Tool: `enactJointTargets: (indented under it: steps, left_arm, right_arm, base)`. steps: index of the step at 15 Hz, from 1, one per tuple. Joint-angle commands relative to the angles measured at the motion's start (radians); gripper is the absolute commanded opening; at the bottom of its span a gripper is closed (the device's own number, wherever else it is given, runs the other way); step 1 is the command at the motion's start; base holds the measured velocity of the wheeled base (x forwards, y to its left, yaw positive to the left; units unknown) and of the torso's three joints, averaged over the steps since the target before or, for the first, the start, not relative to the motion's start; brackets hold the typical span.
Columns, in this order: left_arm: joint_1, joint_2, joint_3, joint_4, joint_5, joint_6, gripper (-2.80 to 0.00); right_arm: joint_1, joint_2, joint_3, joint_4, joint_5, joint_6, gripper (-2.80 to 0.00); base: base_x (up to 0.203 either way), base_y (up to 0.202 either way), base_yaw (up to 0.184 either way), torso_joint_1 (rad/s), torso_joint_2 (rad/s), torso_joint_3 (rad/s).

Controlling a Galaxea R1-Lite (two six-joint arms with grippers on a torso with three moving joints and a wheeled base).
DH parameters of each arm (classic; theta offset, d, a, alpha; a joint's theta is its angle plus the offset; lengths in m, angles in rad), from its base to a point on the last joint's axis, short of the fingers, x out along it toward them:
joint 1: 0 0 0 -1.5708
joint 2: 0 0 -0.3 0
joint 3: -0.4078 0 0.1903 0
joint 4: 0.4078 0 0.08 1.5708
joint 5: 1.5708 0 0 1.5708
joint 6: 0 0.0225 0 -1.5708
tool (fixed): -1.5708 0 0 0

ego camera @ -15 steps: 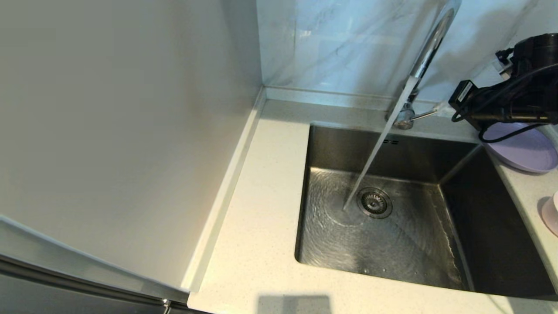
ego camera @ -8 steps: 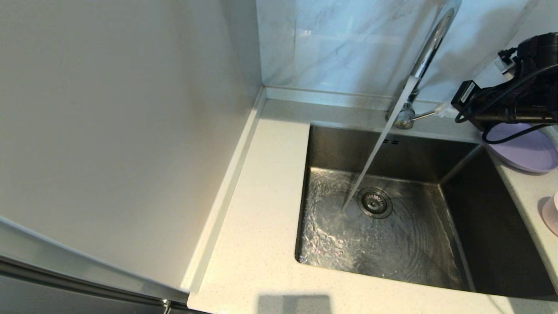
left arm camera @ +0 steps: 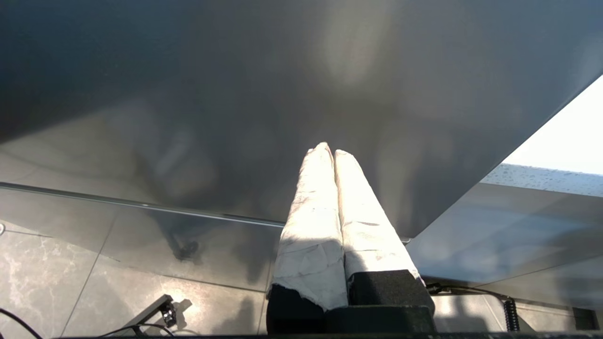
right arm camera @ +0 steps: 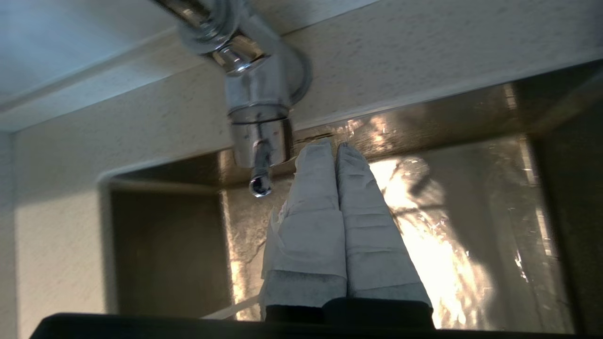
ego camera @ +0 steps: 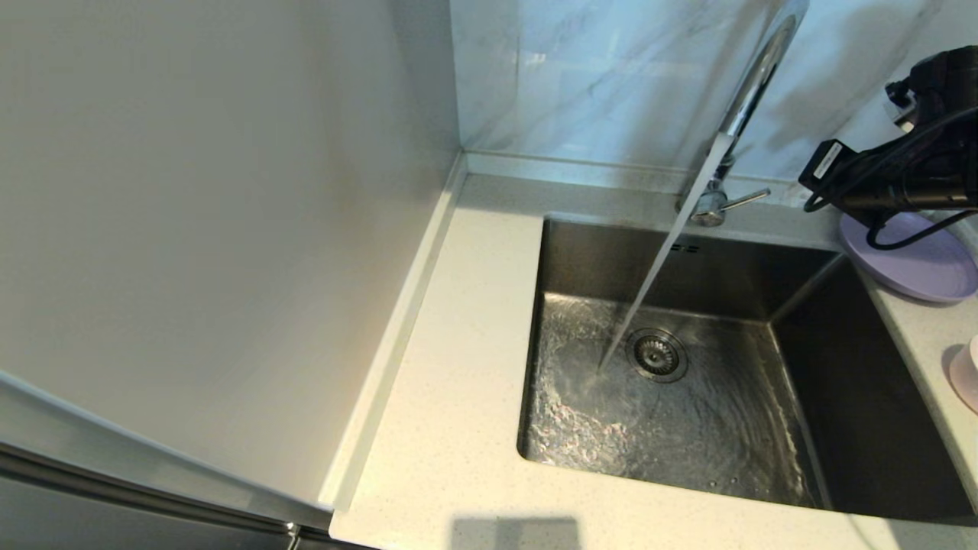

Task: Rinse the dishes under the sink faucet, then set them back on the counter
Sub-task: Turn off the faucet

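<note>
Water pours from the chrome faucet (ego camera: 752, 76) into the steel sink (ego camera: 688, 260), landing beside the drain strainer (ego camera: 655, 355). My right arm (ego camera: 909, 179) hangs over the counter right of the faucet, above the lilac plate (ego camera: 917, 263). The right gripper (right arm camera: 332, 147) is shut and empty, its tips just beside the end of the thin lever (right arm camera: 260, 172). A pale pink bowl (ego camera: 966, 374) shows at the right edge. The grey-white bowl is out of view. My left gripper (left arm camera: 329, 151) is shut and empty, parked low in front of a dark cabinet face.
The speckled counter (ego camera: 451, 367) runs along the sink's left and front sides. A plain wall stands at the left and a marble-veined wall behind the faucet. The lever (ego camera: 745, 200) points right, toward my right arm.
My right arm has drawn back to the right, away from the lever, uncovering more of the lilac plate. Water keeps running and spreads wider over the sink floor.
</note>
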Motion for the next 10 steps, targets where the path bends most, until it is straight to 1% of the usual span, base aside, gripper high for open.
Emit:
enactJointTargets:
  steps: [1,3,6,8,10]
  left_arm:
    - [0.000,0.000,0.000,0.000,0.000,-0.001,-2.80]
    - [0.000,0.000,0.000,0.000,0.000,-0.001,-2.80]
    - [0.000,0.000,0.000,0.000,0.000,-0.001,-2.80]
    - [0.000,0.000,0.000,0.000,0.000,-0.001,-2.80]
    - [0.000,0.000,0.000,0.000,0.000,-0.001,-2.80]
  right_arm:
    - [0.000,-0.005,0.007,-0.001,0.004,0.007,-2.80]
    - [0.000,-0.007,0.034,-0.001,0.095,0.007,-2.80]
    - [0.006,-0.017,0.083,-0.001,0.185,0.003,-2.80]
    - [0.009,-0.019,0.095,-0.001,0.226,0.001,-2.80]
    - [0.016,-0.013,0.093,-0.001,0.231,-0.010,-2.80]
  base:
    - [0.000,0.000,0.000,0.000,0.00,0.000]
    - [0.000,0.000,0.000,0.000,0.00,0.000]
    - [0.000,0.000,0.000,0.000,0.00,0.000]
    - [0.000,0.000,0.000,0.000,0.00,0.000]
    - [0.000,0.000,0.000,0.000,0.00,0.000]
